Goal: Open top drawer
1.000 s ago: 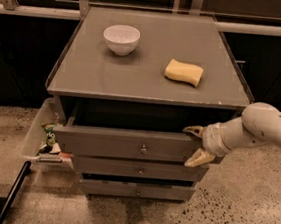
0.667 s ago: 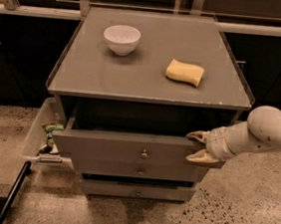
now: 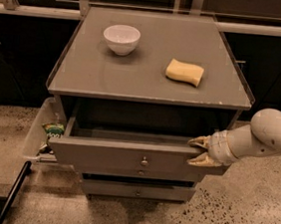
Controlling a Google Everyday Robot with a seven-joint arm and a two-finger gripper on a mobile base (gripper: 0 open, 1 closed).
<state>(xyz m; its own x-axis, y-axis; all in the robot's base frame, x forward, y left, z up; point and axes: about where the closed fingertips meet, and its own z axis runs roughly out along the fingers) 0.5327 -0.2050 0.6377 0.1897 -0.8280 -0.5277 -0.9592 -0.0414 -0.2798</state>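
Observation:
The top drawer (image 3: 116,154) is the widest grey front, with a small round knob (image 3: 144,161) at its centre. It stands pulled partway out of the cabinet, and its shallow grey box (image 3: 128,135) shows behind the front. My gripper (image 3: 199,151) is at the right end of that front. One finger (image 3: 198,141) lies behind the top edge and the other (image 3: 198,161) against the face, pinching the panel. Two slimmer drawer fronts (image 3: 137,190) sit shut below.
A white bowl (image 3: 121,38) and a yellow sponge (image 3: 185,71) rest on the cabinet top (image 3: 84,75). A clear side bin (image 3: 37,128) with a green packet (image 3: 53,130) hangs on the left. A black pole (image 3: 11,195) lies on the speckled floor at lower left.
The top drawer has slid further out toward the camera. My gripper has moved with it, keeping its place on the right end of the front.

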